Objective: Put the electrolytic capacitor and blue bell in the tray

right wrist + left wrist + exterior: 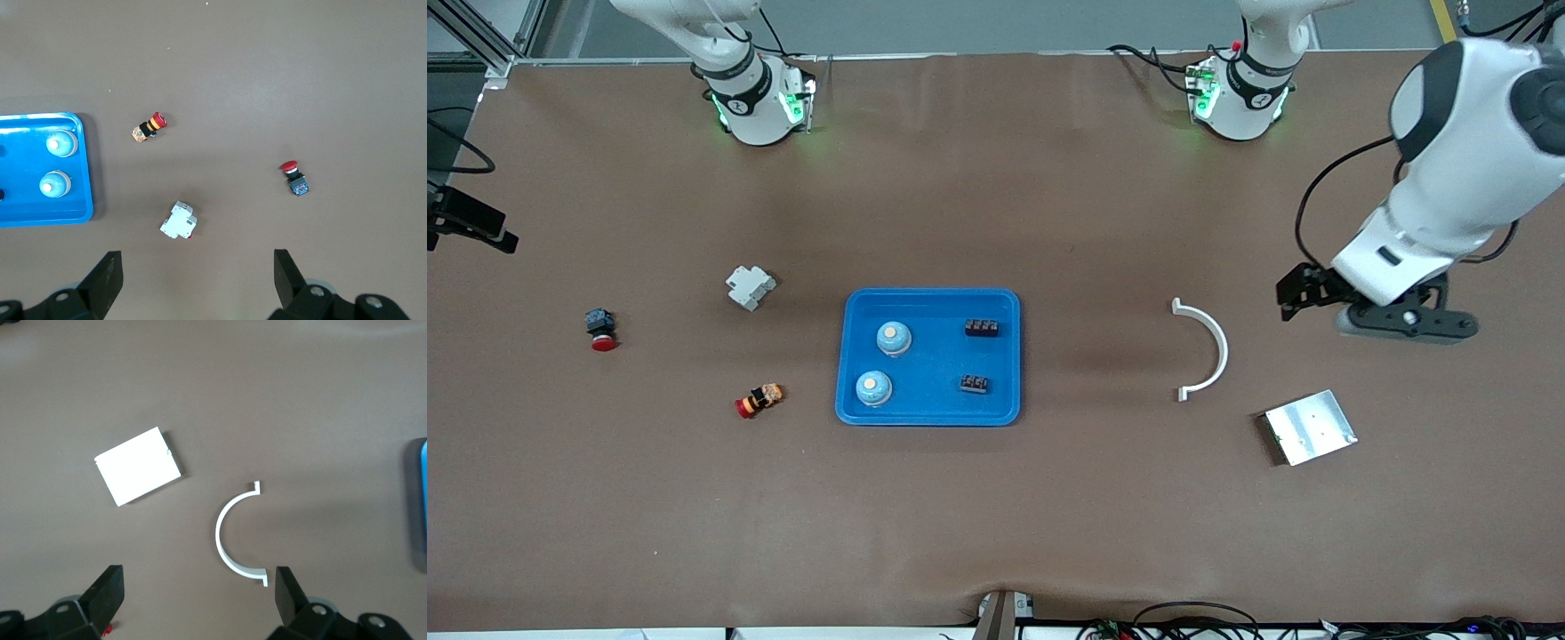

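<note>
Step in hand: judging by the layout, the placing looks finished, with nothing carried and both arms clear of the tray.
Tray: the blue tray [930, 413] lies in the middle of the front view, flat on the brown table [996, 533].
Blue bells: two blue bells [894, 339] [874, 388] stand upright in the tray's half toward the right arm's end, one higher in the frame and one lower, each with a pale button on top.
Black parts: two small black components [981, 328] [974, 384] sit in the tray's other half, apart from each other; whether they are the capacitors is too small to tell.
Left gripper: the left gripper [199, 583] hangs with fingers spread wide and empty, over bare table near the white arc [1209, 351] and the silver plate [1309, 427].
Right gripper: the right gripper [197, 267] is also spread wide and empty, over the table near the white block [178, 221]; it shows at the far left edge of the front view.
Next move: if anything is left, it calls only for checking the tray's contents; the red-capped pieces [759, 401] [601, 330] outside the tray need no handling.
</note>
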You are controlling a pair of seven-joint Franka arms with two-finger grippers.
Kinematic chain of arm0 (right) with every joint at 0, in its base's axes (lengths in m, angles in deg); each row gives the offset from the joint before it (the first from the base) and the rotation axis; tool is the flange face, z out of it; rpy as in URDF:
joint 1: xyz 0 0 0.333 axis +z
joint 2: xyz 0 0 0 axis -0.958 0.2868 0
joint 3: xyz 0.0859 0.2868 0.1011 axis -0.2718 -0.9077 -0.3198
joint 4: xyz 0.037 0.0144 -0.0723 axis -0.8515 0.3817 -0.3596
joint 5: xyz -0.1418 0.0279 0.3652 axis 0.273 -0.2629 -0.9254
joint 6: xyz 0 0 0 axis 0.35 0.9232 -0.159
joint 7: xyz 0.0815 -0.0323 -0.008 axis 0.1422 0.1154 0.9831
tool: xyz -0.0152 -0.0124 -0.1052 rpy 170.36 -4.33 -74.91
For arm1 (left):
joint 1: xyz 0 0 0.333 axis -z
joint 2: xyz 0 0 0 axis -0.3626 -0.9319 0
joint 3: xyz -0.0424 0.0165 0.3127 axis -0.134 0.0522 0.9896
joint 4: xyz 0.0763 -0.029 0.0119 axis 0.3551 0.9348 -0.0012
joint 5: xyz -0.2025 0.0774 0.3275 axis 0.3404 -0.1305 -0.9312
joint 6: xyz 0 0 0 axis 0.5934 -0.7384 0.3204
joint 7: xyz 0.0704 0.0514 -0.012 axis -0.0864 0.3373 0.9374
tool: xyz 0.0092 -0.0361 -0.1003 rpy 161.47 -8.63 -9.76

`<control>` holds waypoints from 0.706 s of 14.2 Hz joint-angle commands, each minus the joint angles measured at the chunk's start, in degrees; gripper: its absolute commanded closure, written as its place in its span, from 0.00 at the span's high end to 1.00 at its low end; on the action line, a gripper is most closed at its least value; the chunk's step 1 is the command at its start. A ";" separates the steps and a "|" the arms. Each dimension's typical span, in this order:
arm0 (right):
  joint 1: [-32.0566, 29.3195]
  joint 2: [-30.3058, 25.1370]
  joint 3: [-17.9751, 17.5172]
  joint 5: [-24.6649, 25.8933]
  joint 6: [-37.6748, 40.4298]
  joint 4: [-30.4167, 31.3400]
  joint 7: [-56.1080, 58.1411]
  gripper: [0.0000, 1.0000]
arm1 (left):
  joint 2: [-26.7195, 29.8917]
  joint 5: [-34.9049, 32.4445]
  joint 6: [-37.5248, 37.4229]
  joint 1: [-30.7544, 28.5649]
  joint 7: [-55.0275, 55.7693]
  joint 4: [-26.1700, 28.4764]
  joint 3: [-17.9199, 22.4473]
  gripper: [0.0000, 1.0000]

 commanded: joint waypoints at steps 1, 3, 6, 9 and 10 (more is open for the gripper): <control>0.06 -0.43 0.00 -0.12 0.27 -0.28 -0.62 1.00 | 7.47 5.36 -0.27 4.82 -5.03 5.64 7.64 1.00; 0.06 -0.52 -0.09 -0.12 0.45 -0.28 -0.44 1.00 | 8.45 5.63 -1.41 8.33 -5.04 5.47 11.33 1.00; -0.03 -0.52 -0.09 0.06 -0.16 -0.28 -0.09 1.00 | 8.10 5.28 -3.42 13.52 -3.99 2.40 15.91 1.00; -0.03 -0.44 -0.09 0.15 -0.43 -0.37 0.08 1.00 | 7.92 5.19 -7.12 13.88 -4.07 -0.67 16.18 1.00; -0.03 -0.44 0.00 0.15 -0.43 -0.37 0.17 1.00 | 7.57 5.11 -7.47 14.23 -3.90 -1.91 16.62 1.00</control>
